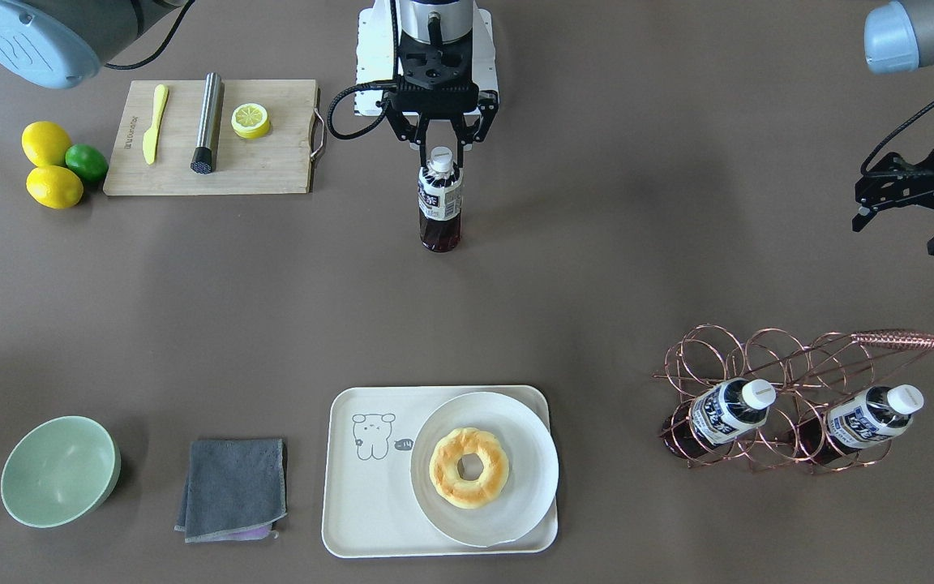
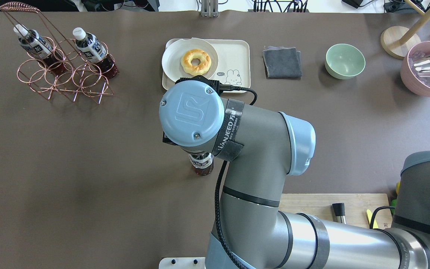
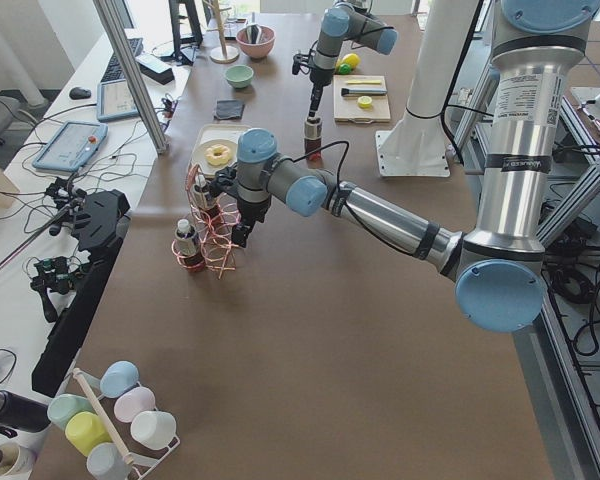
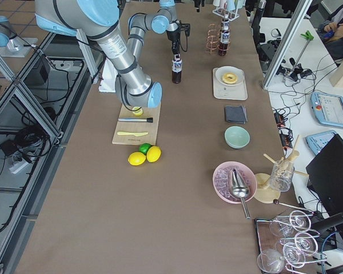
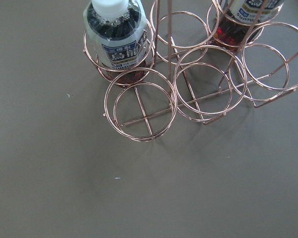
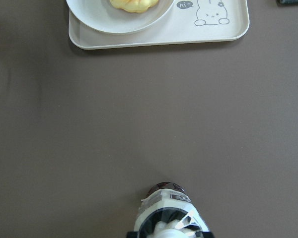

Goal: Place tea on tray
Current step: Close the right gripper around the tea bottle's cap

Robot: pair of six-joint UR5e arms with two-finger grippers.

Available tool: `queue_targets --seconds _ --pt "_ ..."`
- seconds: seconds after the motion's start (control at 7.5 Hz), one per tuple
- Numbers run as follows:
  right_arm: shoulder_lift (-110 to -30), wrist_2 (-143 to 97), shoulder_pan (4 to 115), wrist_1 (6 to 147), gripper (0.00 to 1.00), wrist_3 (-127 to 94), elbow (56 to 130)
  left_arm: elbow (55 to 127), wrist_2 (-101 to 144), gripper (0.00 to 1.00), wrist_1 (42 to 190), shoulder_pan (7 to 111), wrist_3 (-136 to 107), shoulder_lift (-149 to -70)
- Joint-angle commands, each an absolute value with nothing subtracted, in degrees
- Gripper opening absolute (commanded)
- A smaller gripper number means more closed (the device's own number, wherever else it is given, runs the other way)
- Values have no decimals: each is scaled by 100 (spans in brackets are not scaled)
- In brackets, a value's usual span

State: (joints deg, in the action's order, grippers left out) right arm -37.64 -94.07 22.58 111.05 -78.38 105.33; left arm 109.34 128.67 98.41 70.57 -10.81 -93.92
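Front view: right claw (image 1: 440,154) closing around cap of tea (image 1: 440,207), bottle upright directly under claw, mid-worktop (image 1: 597,268). Tray (image 1: 362,503) beyond claw, away from robot base, well apart. Left claw (image 1: 897,234) spread, empty, near copper wire rack (image 1: 897,339). Right wrist view: tea cap just below claw, tray ahead.

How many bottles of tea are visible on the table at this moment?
3. One tea bottle stands upright mid-table, its cap between the right gripper fingers. A second bottle and a third bottle sit side by side in the copper wire rack. No others seem hidden.
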Motion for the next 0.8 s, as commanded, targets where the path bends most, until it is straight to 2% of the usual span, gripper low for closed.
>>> queue_targets --seconds 0.0,0.13,0.67 --pt "-3735 -9404 2259 11092 37 -7840 10450 10951 12867 97 9835 7049 -1090 -9387" --pt "-3744 -9404 2267 11100 0 -7840 10450 10942 12867 97 9835 7049 -1090 -9395" --pt "-3595 -9631 2818 11127 0 -7543 10503 10934 12867 97 9835 7049 -1099 -9404"
